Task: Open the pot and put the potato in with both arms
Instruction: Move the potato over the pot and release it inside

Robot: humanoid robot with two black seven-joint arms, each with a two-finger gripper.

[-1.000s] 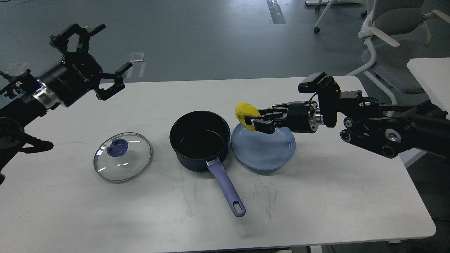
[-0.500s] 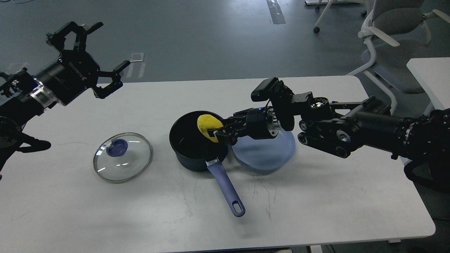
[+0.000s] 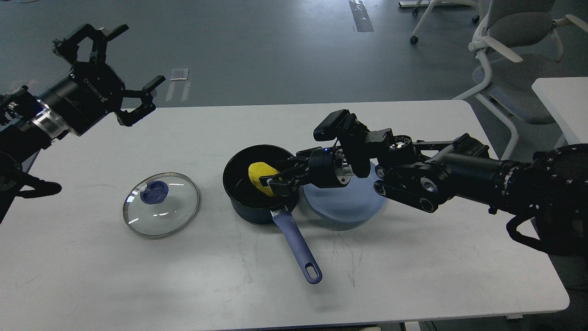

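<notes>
A dark pot (image 3: 243, 202) with a purple handle (image 3: 296, 243) stands open at the table's middle. Its glass lid (image 3: 161, 204) with a blue knob lies flat on the table to the left. My right gripper (image 3: 271, 181) is shut on a yellow potato (image 3: 258, 174) and holds it inside the pot's mouth, reaching over the right rim. My left gripper (image 3: 117, 69) is open and empty, raised high above the table's far left, well away from the lid.
A light blue plate (image 3: 344, 204) lies just right of the pot, partly under my right arm. The white table's front edge (image 3: 294, 317) runs below. An office chair (image 3: 505, 41) and a second table (image 3: 560, 96) stand at the back right.
My right gripper has carried the potato left from above the plate to over the pot and down into its mouth. My left gripper has drifted slightly up and left, still open.
</notes>
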